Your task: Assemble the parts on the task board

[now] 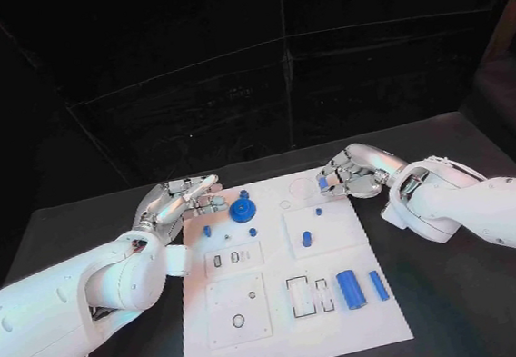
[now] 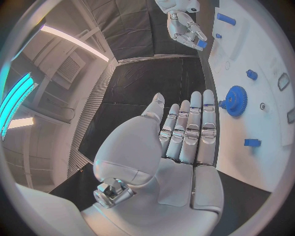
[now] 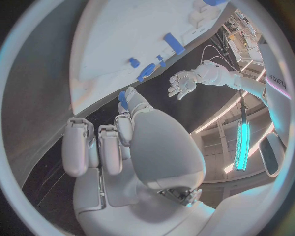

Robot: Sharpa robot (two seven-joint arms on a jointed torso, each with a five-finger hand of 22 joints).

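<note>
Lying flat on the black table (image 1: 475, 291), the white task board (image 1: 287, 275) is running its long axis from the robot's edge toward the far edge.

Near end: two blue bar-shaped parts are resting side by side, the thicker cylinder (image 1: 351, 289) and the slimmer bar (image 1: 379, 285), both pointing lengthwise along the board, just beside a pair of rectangular cut-outs.

Middle: one short blue peg (image 1: 306, 241) is lying on a raised white square, long axis also along the board; a smaller blue stub (image 1: 319, 212) is sitting beyond it on the same square.

Far end: one blue gear (image 1: 244, 209) is standing toothed and flat-faced, with three small blue pieces near it, at (image 1: 208, 230), (image 1: 235, 233) and (image 1: 253, 231).

Left hand (image 1: 180, 204) is hovering at the board's far left corner, fingers extended and together, palm bare in the left wrist view, holding nothing; its fingertips (image 2: 206, 96) are lying close to the gear, apparently apart from it.

Right hand (image 1: 353, 174) is sitting at the far right corner, fingers curled, pinching a small blue part (image 3: 123, 100) between its fingertips.
</note>
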